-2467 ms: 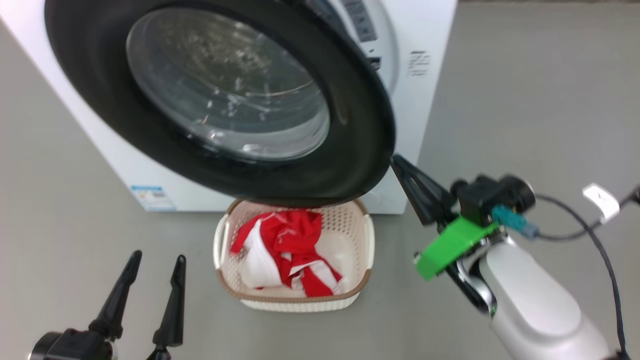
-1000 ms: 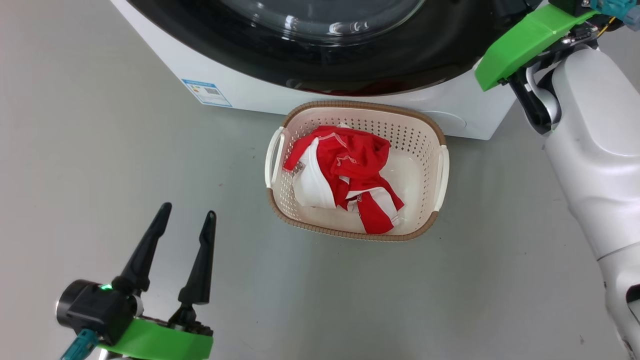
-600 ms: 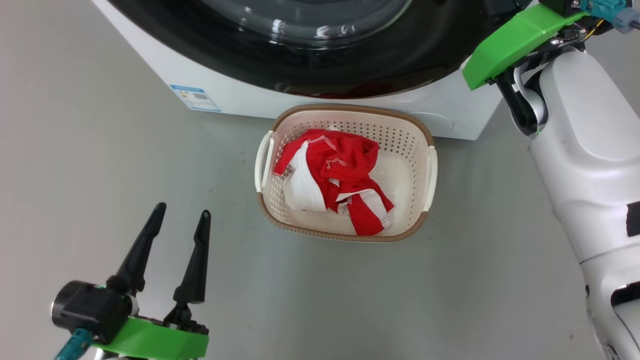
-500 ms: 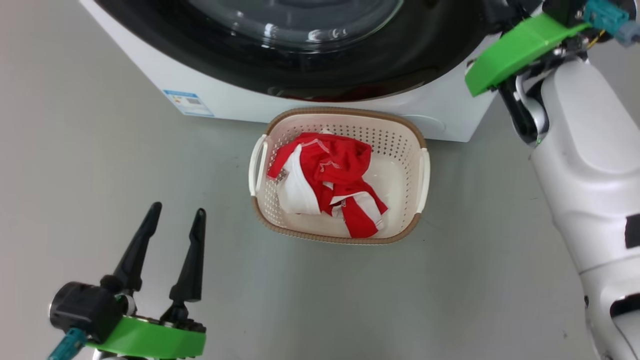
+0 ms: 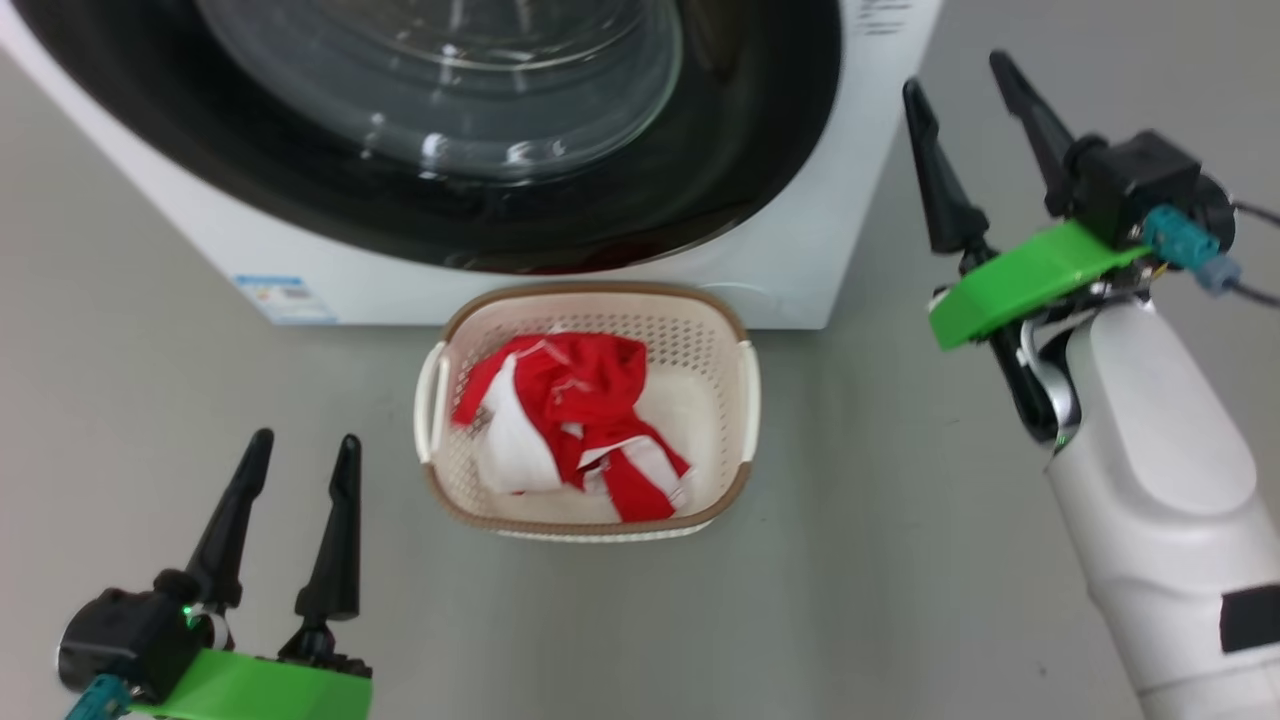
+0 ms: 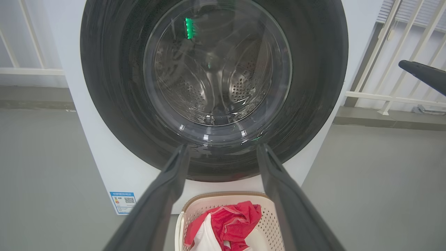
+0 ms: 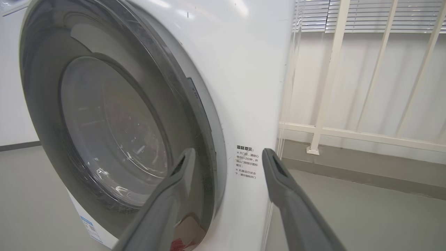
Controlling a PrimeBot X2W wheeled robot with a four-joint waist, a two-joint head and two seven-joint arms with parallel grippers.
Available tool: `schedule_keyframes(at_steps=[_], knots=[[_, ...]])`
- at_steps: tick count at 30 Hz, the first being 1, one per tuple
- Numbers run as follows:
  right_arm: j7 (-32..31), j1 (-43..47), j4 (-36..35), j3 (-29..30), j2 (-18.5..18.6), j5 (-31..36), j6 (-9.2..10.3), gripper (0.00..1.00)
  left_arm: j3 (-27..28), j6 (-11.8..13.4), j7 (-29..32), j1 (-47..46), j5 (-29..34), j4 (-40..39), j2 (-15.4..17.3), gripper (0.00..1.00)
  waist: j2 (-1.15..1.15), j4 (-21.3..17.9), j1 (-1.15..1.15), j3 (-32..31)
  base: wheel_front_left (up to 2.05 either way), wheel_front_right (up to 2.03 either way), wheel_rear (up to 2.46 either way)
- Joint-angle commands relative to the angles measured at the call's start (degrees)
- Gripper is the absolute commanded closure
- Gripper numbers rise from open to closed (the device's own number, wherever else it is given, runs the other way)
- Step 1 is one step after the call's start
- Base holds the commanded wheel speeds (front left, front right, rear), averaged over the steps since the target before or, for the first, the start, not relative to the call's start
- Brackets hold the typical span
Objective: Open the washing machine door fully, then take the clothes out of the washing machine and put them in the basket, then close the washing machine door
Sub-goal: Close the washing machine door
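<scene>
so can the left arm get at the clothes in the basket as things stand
Probably yes. The basket is open-topped, the clothes lie exposed, and only bare floor lies between them and the left gripper, whose fingers stand apart.

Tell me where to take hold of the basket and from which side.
Probably the basket's left side handle, approached from above on the robot's left. The handle stands off the wall as a slim loop, the open left end effector is nearest, and the washer crowds the far rim.
</scene>
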State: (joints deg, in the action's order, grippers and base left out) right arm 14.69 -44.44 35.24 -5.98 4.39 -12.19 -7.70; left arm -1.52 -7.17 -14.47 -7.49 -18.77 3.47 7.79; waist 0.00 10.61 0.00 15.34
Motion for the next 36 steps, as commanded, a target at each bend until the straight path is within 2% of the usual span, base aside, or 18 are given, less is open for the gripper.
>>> schedule_keyframes(at_steps=[1, 10, 18, 28, 36], knots=[[0.31, 1.97, -2.92, -0.4, -1.42, 1.0, 0.21, 0.0, 2.74, -0.32, -0.52, 0.62, -0.15, -0.92, 1.5, 0.0, 0.0, -3.97, 0.0, -3.49, 0.0, 0.0, 0.0], [0.31, 13.19, -12.23, 0.16, -1.44, 1.05, 0.21, 0.0, 4.18, -0.32, -0.52, 2.79, -1.2, -0.27, 1.4, 0.0, 0.0, -7.01, 0.0, -8.18, 0.0, 0.0, 0.0], [0.31, 24.4, -16.47, 1.31, 1.17, -1.76, 0.21, 0.0, 4.79, -0.32, -0.52, 7.45, -1.98, -0.17, 2.09, 0.0, 0.0, -8.11, 0.0, -13.78, 0.0, 0.0, 0.0], [0.31, 33.28, -22.29, 2.58, 2.55, -4.23, 0.21, 0.0, 5.14, -0.32, -0.52, 10.93, -3.68, -0.83, 2.82, 0.0, 0.0, -8.9, 0.0, -16.71, 0.0, 0.0, 0.0], [0.31, 41.17, -27.28, 5.15, 2.67, -4.17, 0.21, 0.0, 5.39, -0.32, -0.52, 13.04, -1.62, 0.22, 2.63, 0.0, 0.0, -8.72, 0.0, -19.37, 0.0, 0.0, 0.0]])
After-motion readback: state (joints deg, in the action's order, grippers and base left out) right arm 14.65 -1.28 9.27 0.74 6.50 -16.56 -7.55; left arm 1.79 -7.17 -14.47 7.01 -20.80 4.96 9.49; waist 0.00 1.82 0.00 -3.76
